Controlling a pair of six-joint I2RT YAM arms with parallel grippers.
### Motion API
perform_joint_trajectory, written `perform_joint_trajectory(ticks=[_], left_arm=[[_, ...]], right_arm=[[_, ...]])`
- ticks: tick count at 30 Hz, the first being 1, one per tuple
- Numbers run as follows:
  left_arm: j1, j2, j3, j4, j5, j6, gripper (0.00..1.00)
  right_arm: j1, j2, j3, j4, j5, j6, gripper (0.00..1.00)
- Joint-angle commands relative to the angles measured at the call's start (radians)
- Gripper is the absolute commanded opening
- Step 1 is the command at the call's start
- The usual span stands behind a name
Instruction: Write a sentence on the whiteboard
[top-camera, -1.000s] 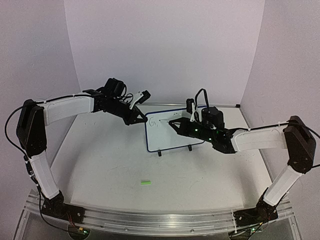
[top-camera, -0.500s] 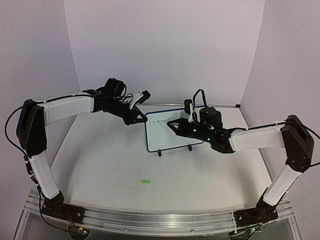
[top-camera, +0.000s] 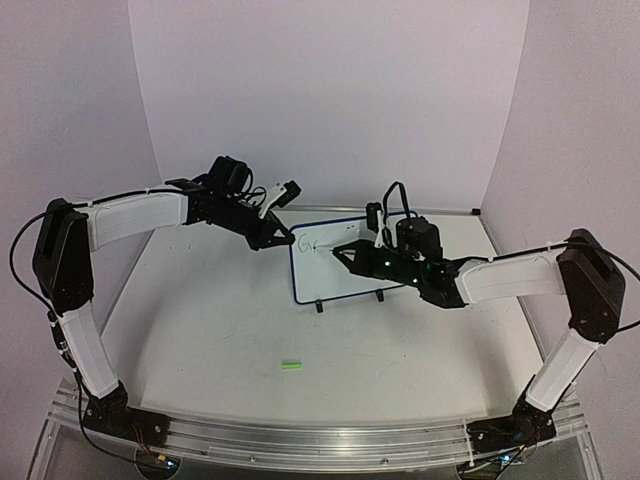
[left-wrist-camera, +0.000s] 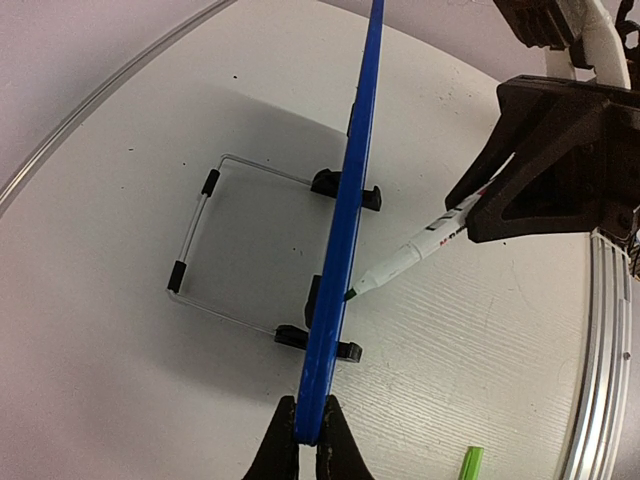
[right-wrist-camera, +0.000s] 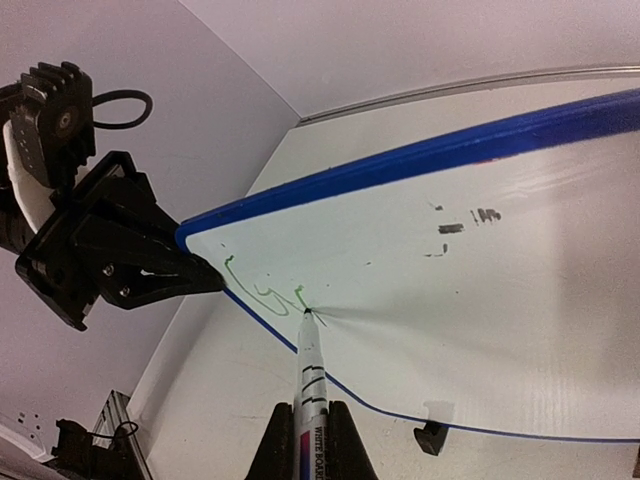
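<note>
Whiteboard (top-camera: 320, 275) stands on its two black feet (top-camera: 320, 306) toward the back of the counter (top-camera: 200, 320), roughly mid-way between the arms, its face turned to the near edge. A wire stand (left-wrist-camera: 200, 230) props it from behind, so it leans back a little rather than sitting dead upright. Left end effector (top-camera: 280, 238) is closed tight on the board's upper left corner, and the left wrist view shows the fingers pinching the blue rim edge-on. This reads as a brace, since a light board on small feet would likely skid or tip under pen pressure. Right end effector (right-wrist-camera: 310, 440) is closed around the barrel of a marker (right-wrist-camera: 308, 370), which runs out straight between the fingers with its tip touching the white face. That lets the arm steer the pen from the wrist. The sentence (right-wrist-camera: 262, 292) is barely begun. There are a few thin green strokes near the top left corner, close to the bracing fingers, and no whole word is legible yet. The start point fits text running rightward across bare board. Small dark smudges (right-wrist-camera: 462, 225) sit further right on the face, apart from the green marks. A green cap (top-camera: 291, 366) lies on the counter well in front of the board, within both arms' working space. Judgement: early in the writing step, with most of the task ahead. Main risk is the tip lifting off or pressing hard enough to shift the board against the left grip.
</note>
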Motion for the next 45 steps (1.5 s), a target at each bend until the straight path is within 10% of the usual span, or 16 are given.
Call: perform_joint_trajectory(ticks=[1, 45], left_arm=[[0.003, 0.005, 0.029, -0.031, -0.066, 0.032, 0.00], [0.003, 0.010, 0.030, -0.032, -0.065, 0.030, 0.00]], right_arm=[[-0.007, -0.057, 0.000, -0.022, 0.094, -0.019, 0.00], [-0.006, -0.073, 0.037, -0.012, 0.021, -0.033, 0.00]])
